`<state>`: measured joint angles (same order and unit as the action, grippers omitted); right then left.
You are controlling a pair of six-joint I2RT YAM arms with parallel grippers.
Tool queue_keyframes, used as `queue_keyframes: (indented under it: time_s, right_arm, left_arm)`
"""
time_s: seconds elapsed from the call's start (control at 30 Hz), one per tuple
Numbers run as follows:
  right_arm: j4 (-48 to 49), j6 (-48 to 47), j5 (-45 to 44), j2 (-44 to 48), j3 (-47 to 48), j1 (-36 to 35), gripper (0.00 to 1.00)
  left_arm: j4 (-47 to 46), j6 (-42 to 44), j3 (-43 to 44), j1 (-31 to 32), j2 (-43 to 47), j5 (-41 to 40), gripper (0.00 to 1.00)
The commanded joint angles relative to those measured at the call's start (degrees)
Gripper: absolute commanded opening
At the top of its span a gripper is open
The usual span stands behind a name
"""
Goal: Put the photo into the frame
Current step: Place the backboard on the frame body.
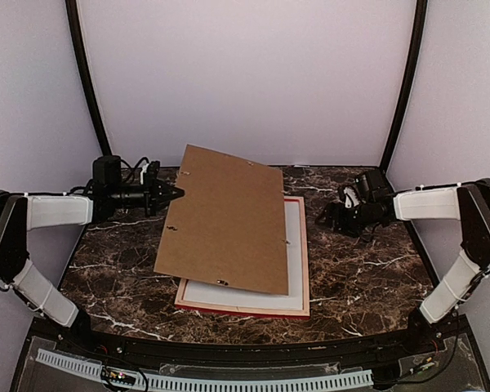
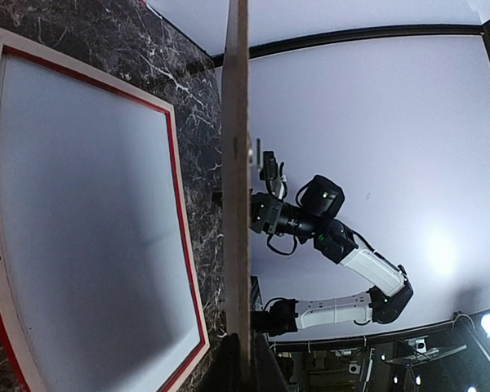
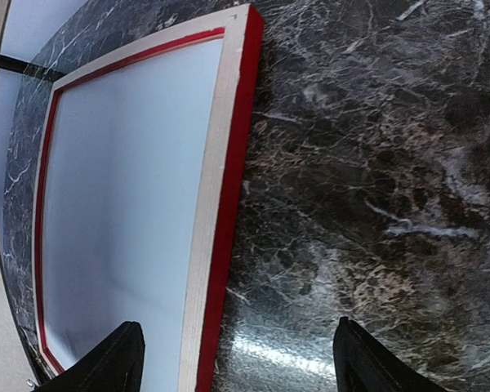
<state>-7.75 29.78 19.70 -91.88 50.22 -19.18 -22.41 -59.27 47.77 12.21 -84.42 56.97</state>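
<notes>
**Clamped in the left end effector (image 1: 176,194), brown board hangs over the frame**

Closest to the left wrist camera is the backing board (image 1: 224,220), seen edge-on as a thin brown line that runs from the clenched fingers straight up the view. From above, that end effector grips the middle of the board's left edge. The board sits askew over the frame (image 1: 245,310), and small metal tabs show along its edges. Whether its near right corner touches the frame cannot be told.

The frame lies flat on the dark marbled worktop (image 1: 367,278), rear side up, with pale wood on top of its rails and red on their outer faces. The photo (image 1: 294,245) lies inside it with its plain white back up, filling the opening; no printed side shows. The board covers the frame's left and far parts, so only the near rail and the right strip are in sight.

The right end effector (image 1: 336,214) hovers just right of the frame's far right corner, its 2 fingers spread wide and holding nothing. Its wrist view looks down on the frame's right rail and bare worktop between them.
</notes>
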Motion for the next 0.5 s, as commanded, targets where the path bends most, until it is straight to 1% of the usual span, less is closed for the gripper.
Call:
queue_keyframes:
  time_s: [0.0,0.27,0.47]
  right_arm:
    - [-2.74,-3.48,0.75,1.44,-0.53,2.06,0.80]
    - [-2.36,-4.64,-0.01,1.49,-0.53,2.92,0.82]
    - [-2.77,-4.82,0.07,-0.12,0.64,2.93,0.81]
  left_arm:
    - [-10.40,-4.12,0.95,1.43,-4.07,5.14,0.00]
    - [-12.00,-3.53,3.26,3.52,-11.50,4.63,0.00]
    - [-13.34,-4.15,4.21,5.21,-15.67,3.50,0.00]
